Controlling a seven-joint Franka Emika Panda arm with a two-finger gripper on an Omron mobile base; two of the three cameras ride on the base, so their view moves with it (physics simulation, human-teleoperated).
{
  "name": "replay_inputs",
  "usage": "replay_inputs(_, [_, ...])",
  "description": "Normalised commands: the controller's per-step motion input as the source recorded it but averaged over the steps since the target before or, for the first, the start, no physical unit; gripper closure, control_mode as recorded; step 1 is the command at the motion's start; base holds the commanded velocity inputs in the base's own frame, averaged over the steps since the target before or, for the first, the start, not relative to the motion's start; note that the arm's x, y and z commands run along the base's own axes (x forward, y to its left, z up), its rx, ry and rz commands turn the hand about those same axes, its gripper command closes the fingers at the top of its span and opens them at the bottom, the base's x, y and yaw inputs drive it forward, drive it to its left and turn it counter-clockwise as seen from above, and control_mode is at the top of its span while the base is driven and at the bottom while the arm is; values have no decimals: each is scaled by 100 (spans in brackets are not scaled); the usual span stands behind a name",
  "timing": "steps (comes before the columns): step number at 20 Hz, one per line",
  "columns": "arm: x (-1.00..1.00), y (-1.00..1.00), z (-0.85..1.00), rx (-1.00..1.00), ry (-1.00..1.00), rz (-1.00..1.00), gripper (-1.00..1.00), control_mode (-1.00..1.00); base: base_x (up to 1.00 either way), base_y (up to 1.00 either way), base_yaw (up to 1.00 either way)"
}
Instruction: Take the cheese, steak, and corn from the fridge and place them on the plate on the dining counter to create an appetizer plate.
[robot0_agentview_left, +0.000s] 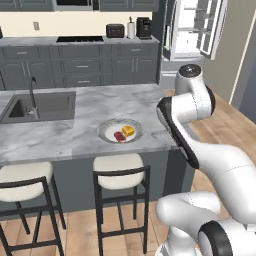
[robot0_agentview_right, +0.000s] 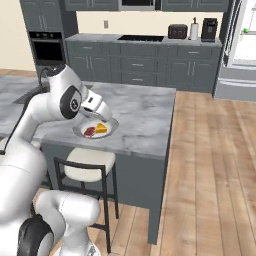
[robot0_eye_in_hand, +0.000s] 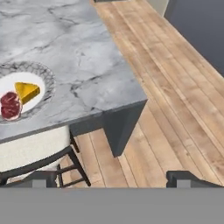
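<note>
The plate (robot0_agentview_left: 107, 131) lies near the front edge of the marble dining counter (robot0_agentview_left: 90, 107). On it rest the orange cheese (robot0_agentview_left: 128, 131) wedge and the dark red steak (robot0_agentview_left: 119, 136), side by side. In the hand view the plate (robot0_eye_in_hand: 47, 76), cheese (robot0_eye_in_hand: 27, 92) and steak (robot0_eye_in_hand: 10, 106) sit at the left edge. My gripper (robot0_eye_in_hand: 113, 179) is open and holds nothing; it hangs above the counter's corner, to the right of the plate. The fridge (robot0_agentview_left: 192, 27) stands open at the back right. A tiny green bit (robot0_agentview_right: 245, 31) on a fridge shelf may be the corn, too small to be sure.
Two stools (robot0_agentview_left: 120, 170) (robot0_agentview_left: 22, 177) stand under the counter's front edge. A sink (robot0_agentview_left: 40, 107) with a faucet is set in the counter's left part. Dark cabinets with a toaster (robot0_agentview_left: 115, 30) and coffee machine (robot0_agentview_left: 143, 27) line the back wall. Wood floor (robot0_agentview_right: 210, 150) lies right of the counter.
</note>
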Motion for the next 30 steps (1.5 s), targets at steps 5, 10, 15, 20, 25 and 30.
replay_inputs(5, [-83, -3, 45, -1, 0, 22, -100, -100, 0, 0, 0])
replay_inputs(10, [-100, 17, 4, -6, 0, 24, -100, -100, 0, 0, 0])
replay_inputs(15, [-19, 0, 0, -1, 0, 4, -100, 100, -57, -35, 3])
replay_inputs(20, [0, 0, 0, 0, 0, 0, -100, 100, -47, -100, -4])
replay_inputs(25, [0, 0, 0, 0, 0, 0, -100, 100, -12, -100, -6])
replay_inputs(30, [0, 0, 0, 0, 0, 0, -100, 100, 2, -100, -3])
